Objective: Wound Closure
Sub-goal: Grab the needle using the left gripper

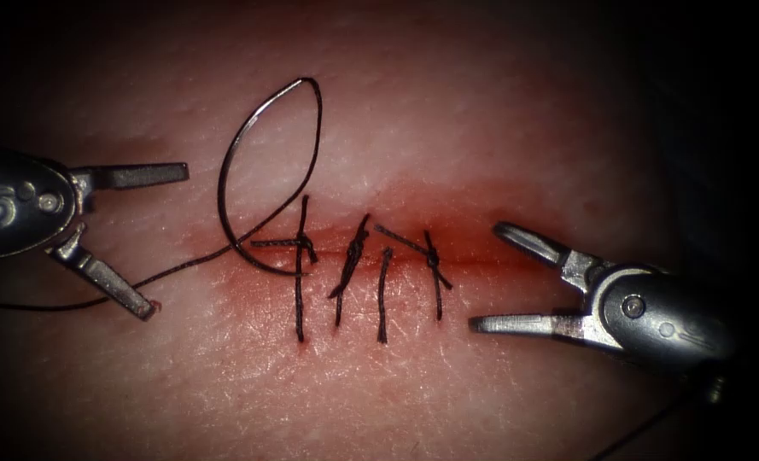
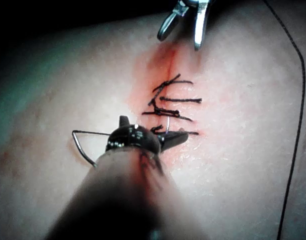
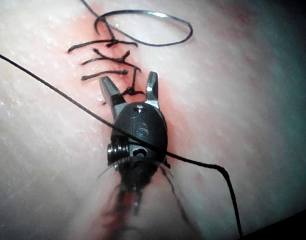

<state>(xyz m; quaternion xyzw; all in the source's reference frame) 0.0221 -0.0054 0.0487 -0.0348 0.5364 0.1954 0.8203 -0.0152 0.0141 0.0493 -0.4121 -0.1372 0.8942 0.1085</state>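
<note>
Your left tool [image 1: 140, 243], the steel needle driver coming in from the left of the endoscope view, has its two jaws spread wide and holds nothing; it sits over the pale pink pork tissue [image 1: 499, 119], well to the left of the cut. Your right tool [image 1: 492, 277] is likewise spread and empty, hovering just beyond the right end of the reddened horizontal cut [image 1: 481, 256]. The thin curved steel needle [image 1: 230, 158] lies free on the tissue above the cut's left end, arcing up from near the leftmost stitch; no tool grips it, and you cannot tell whether its lower end enters the tissue. The black suture thread [image 1: 311, 154] runs from the needle's top end down to the leftmost stitch, forming a closed loop with the needle, and a further strand trails off leftward beneath your left tool. Four dark stitches [image 1: 362, 273] cross the cut, several knotted, with red fluid [image 1: 264, 265] staining the tissue around them.
</note>
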